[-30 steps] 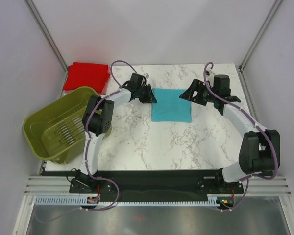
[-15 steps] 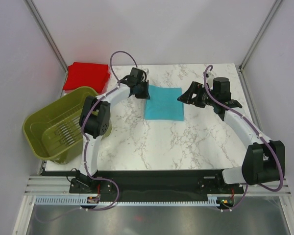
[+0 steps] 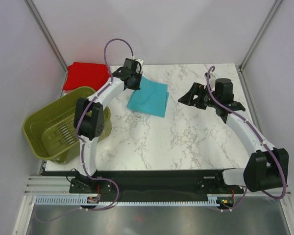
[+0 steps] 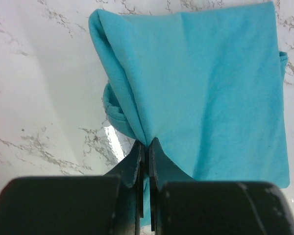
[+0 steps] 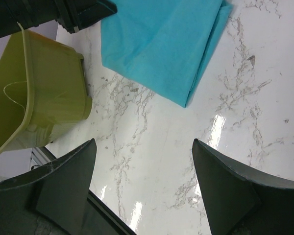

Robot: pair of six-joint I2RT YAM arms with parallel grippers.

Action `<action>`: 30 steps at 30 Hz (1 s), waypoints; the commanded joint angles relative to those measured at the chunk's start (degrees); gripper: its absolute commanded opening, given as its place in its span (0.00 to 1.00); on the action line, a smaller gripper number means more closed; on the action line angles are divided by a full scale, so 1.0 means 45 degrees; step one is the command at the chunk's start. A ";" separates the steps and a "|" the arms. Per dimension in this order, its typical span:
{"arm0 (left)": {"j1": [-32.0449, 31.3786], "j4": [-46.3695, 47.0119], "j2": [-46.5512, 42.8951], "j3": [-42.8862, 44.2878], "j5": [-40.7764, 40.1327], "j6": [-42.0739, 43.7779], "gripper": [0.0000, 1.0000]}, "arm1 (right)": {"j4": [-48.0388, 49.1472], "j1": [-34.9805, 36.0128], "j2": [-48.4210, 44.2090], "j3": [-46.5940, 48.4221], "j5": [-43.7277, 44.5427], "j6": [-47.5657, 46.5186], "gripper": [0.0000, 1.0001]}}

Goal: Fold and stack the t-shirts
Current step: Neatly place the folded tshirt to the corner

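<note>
Left gripper [image 4: 145,145]: my fingers clamp the turquoise shirt [image 4: 210,98], clearest at wrist.
Right gripper [image 5: 143,147]: spread wide, empty.
Red shirt [image 3: 87,75]: upper left, overhead only.

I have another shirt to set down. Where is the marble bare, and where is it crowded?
Bare: the near half of the table, between the turquoise shirt and the near edge, and the strip between that shirt and the open right end effector. Crowded: the far left, where the left end effector pinches the shirt next to the red shirt and basket.
</note>
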 commanded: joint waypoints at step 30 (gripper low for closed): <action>0.0171 -0.0270 -0.0464 0.0779 -0.3644 0.1939 0.02 | -0.6356 0.0090 -0.3991 0.0496 0.3750 0.2195 0.98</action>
